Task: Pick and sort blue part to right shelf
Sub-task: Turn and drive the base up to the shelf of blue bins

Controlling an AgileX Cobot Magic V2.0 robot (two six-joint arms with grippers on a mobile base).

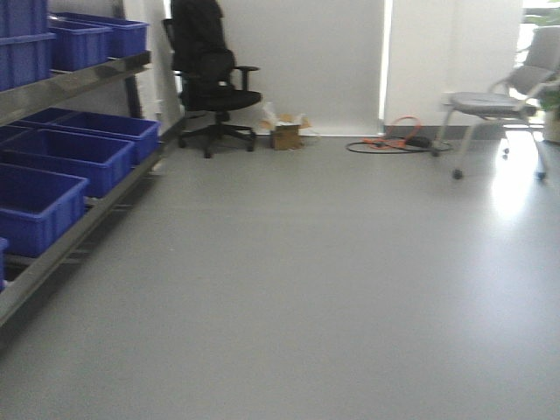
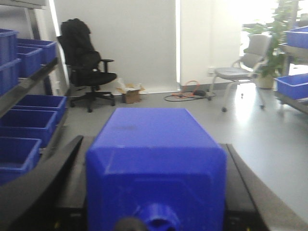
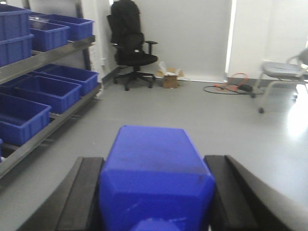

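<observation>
One blue part [image 2: 156, 163] inside left end effector [image 2: 150, 144], one inside right [image 3: 153, 158].

A boxy blue part [image 2: 154, 163], round nub facing me, sits clamped in my left gripper [image 2: 153, 142]. My right gripper [image 3: 154, 158] clamps a second blue part [image 3: 155, 187]. The right shelf [image 2: 294, 49] stands well apart.

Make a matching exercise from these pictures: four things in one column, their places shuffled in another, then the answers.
1 black office chair
2 grey chair
3 cardboard box
4 blue part

A in the right gripper
B on the floor, just right of the office chair
C far right of the room
D at the left rack's far end

Pairs: 1-D, 2-C, 3-B, 4-A
</observation>
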